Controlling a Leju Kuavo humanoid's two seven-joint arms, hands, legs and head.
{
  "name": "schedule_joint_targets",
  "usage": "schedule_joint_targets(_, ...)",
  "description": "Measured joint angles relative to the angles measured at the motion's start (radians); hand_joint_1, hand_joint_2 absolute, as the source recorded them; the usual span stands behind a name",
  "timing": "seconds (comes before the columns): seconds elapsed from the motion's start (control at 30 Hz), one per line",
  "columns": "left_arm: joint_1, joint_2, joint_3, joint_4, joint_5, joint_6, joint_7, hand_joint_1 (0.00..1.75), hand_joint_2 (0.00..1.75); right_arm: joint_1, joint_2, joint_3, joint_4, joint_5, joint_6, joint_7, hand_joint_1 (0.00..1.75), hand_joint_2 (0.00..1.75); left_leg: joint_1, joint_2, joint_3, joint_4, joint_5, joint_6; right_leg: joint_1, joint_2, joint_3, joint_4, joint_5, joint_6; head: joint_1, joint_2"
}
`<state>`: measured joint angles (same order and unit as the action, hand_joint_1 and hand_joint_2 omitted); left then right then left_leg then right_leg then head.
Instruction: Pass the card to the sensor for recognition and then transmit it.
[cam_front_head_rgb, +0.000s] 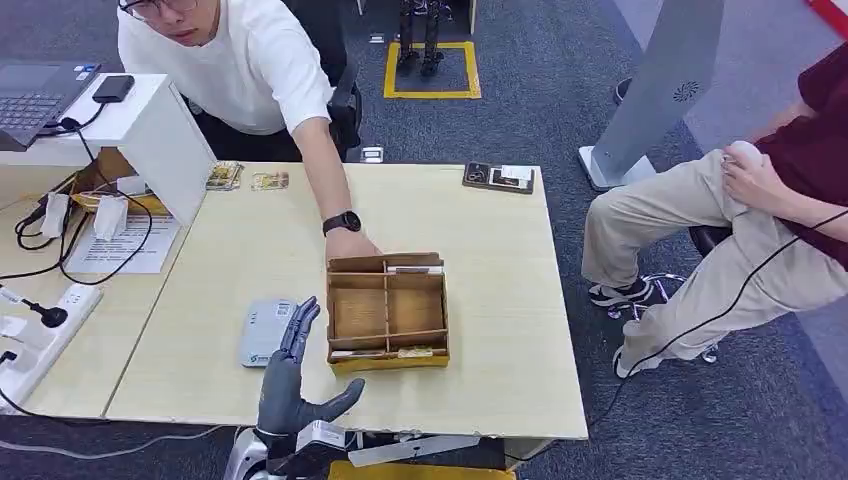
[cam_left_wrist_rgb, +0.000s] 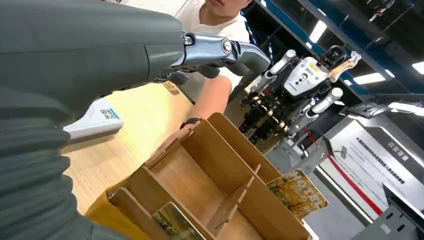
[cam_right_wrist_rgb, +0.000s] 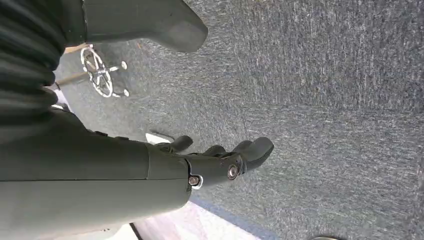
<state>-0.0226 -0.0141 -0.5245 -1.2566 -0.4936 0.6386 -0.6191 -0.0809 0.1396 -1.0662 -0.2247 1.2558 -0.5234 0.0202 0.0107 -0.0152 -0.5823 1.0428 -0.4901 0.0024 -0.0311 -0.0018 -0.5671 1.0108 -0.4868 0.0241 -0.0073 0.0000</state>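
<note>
My left hand (cam_front_head_rgb: 291, 380) hovers open above the table's front edge, its fingers stretched toward the grey-white sensor (cam_front_head_rgb: 264, 331) just ahead of it. To its right stands a wooden divided box (cam_front_head_rgb: 387, 310), with picture cards (cam_front_head_rgb: 386, 353) standing in its front slot and more cards (cam_front_head_rgb: 412, 268) in the back slot. In the left wrist view the left hand (cam_left_wrist_rgb: 150, 47) holds nothing; past it lie the sensor (cam_left_wrist_rgb: 94, 120), the box (cam_left_wrist_rgb: 220, 170) and a card (cam_left_wrist_rgb: 173, 223). My right hand (cam_right_wrist_rgb: 220, 162) hangs over grey carpet, fingers loose, holding nothing.
A person in a white shirt reaches over the table, their hand (cam_front_head_rgb: 350, 244) at the box's back edge. Loose cards (cam_front_head_rgb: 225, 176) and a dark phone (cam_front_head_rgb: 498, 178) lie at the far edge. A power strip (cam_front_head_rgb: 40, 335) and cables are at the left. Another person sits at the right.
</note>
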Motion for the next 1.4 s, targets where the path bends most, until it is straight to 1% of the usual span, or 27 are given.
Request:
schedule_joint_targets(0.13, -0.002, 0.001, -0.001, 0.004, -0.008, 0.004, 0.002, 0.00, 1.75, 0.000, 0.000, 0.000, 0.000, 0.000, 0.000, 0.000, 0.00, 1.75, 0.000, 0.000, 0.000, 0.000, 0.000, 0.000, 0.000, 0.000, 0.000, 0.000, 0.000, 0.000, 0.000, 0.000)
schedule_joint_targets(0.23, -0.009, 0.002, -0.005, 0.014, -0.053, 0.034, 0.022, 0.00, 1.75, 0.000, 0.000, 0.000, 0.000, 0.001, 0.000, 0.000, 0.00, 1.75, 0.000, 0.000, 0.000, 0.000, 0.000, 0.000, 0.000, 0.000, 0.000, 0.000, 0.000, 0.000, 0.000, 0.000)
schedule_joint_targets(0.33, -0.016, 0.004, -0.008, 0.032, -0.155, 0.050, 0.035, 0.00, 1.75, 0.000, 0.000, 0.000, 0.000, 0.004, 0.001, 0.001, 0.00, 1.75, 0.000, 0.000, 0.000, 0.000, 0.000, 0.000, 0.000, 0.000, 0.000, 0.000, 0.000, 0.000, 0.000, 0.000)
schedule_joint_targets(0.4, -0.018, 0.002, -0.007, 0.048, -0.245, 0.052, 0.035, 0.00, 1.75, 0.000, 0.000, 0.000, 0.000, 0.008, 0.002, 0.002, 0.00, 1.75, 0.000, 0.000, 0.000, 0.000, 0.000, 0.000, 0.000, 0.000, 0.000, 0.000, 0.000, 0.000, 0.000, 0.000)
schedule_joint_targets(0.47, -0.019, -0.006, -0.001, 0.065, -0.333, 0.053, 0.034, 0.00, 1.75, 0.000, 0.000, 0.000, 0.000, 0.011, 0.003, 0.002, 0.00, 1.75, 0.000, 0.000, 0.000, 0.000, 0.000, 0.000, 0.000, 0.000, 0.000, 0.000, 0.000, 0.000, 0.000, 0.000)
schedule_joint_targets(0.57, -0.020, -0.021, 0.020, 0.082, -0.418, 0.053, 0.031, 0.00, 1.75, -0.001, 0.000, 0.000, 0.000, 0.013, 0.012, 0.005, 0.00, 1.75, 0.000, 0.000, 0.000, 0.000, 0.000, 0.000, 0.000, 0.000, 0.000, 0.000, 0.000, 0.000, 0.000, 0.000)
schedule_joint_targets(0.67, -0.019, -0.042, 0.063, 0.096, -0.533, 0.053, 0.021, 0.00, 1.75, -0.001, 0.000, 0.001, 0.000, 0.018, 0.014, 0.009, 0.00, 1.75, 0.000, 0.000, 0.000, 0.000, 0.000, 0.000, 0.000, 0.000, 0.000, 0.000, 0.000, 0.000, 0.000, 0.000)
schedule_joint_targets(0.77, -0.018, -0.070, 0.120, 0.103, -0.641, 0.053, 0.000, 0.00, 1.75, -0.003, 0.000, 0.002, 0.000, 0.021, 0.014, 0.013, 0.00, 1.75, 0.000, 0.000, 0.000, 0.000, 0.000, 0.000, 0.000, 0.000, 0.000, 0.000, 0.000, 0.000, 0.000, 0.000)
schedule_joint_targets(0.9, -0.014, -0.106, 0.180, 0.103, -0.707, 0.054, -0.017, 0.00, 1.75, -0.005, 0.000, 0.003, 0.000, 0.022, 0.014, 0.016, 0.00, 1.75, 0.000, 0.000, 0.000, 0.000, 0.000, 0.000, 0.000, 0.000, 0.000, 0.000, 0.000, 0.000, 0.000, 0.000)
schedule_joint_targets(1.0, -0.001, -0.147, 0.244, 0.083, -0.786, 0.054, -0.059, 0.00, 1.75, -0.005, 0.000, 0.005, 0.000, 0.022, 0.014, 0.018, 0.00, 1.75, 0.000, 0.000, 0.000, 0.000, 0.000, 0.000, 0.000, 0.000, 0.000, 0.000, 0.000, 0.000, 0.000, 0.000)
schedule_joint_targets(1.1, 0.005, -0.193, 0.303, 0.064, -0.811, 0.054, -0.076, 0.00, 1.75, -0.005, 0.000, 0.005, 0.000, 0.022, 0.013, 0.018, 0.00, 1.75, 0.000, 0.000, 0.000, 0.000, 0.000, 0.000, 0.000, 0.000, 0.000, 0.000, 0.000, 0.000, 0.000, 0.000)
schedule_joint_targets(1.27, 0.014, -0.244, 0.381, 0.040, -0.845, 0.055, -0.068, 0.00, 1.75, -0.005, 0.000, 0.005, 0.000, 0.018, 0.013, 0.018, 0.00, 1.75, 0.000, 0.000, 0.000, 0.000, 0.000, 0.000, 0.000, 0.000, 0.000, 0.000, 0.000, 0.000, 0.000, 0.000)
schedule_joint_targets(1.4, 0.021, -0.258, 0.415, 0.021, -0.858, 0.055, -0.058, 0.00, 1.75, -0.005, 0.000, 0.005, 0.000, 0.017, 0.013, 0.018, 0.00, 1.75, 0.000, 0.000, 0.000, 0.000, 0.000, 0.000, 0.000, 0.000, 0.000, 0.000, 0.000, 0.000, 0.000, 0.000)
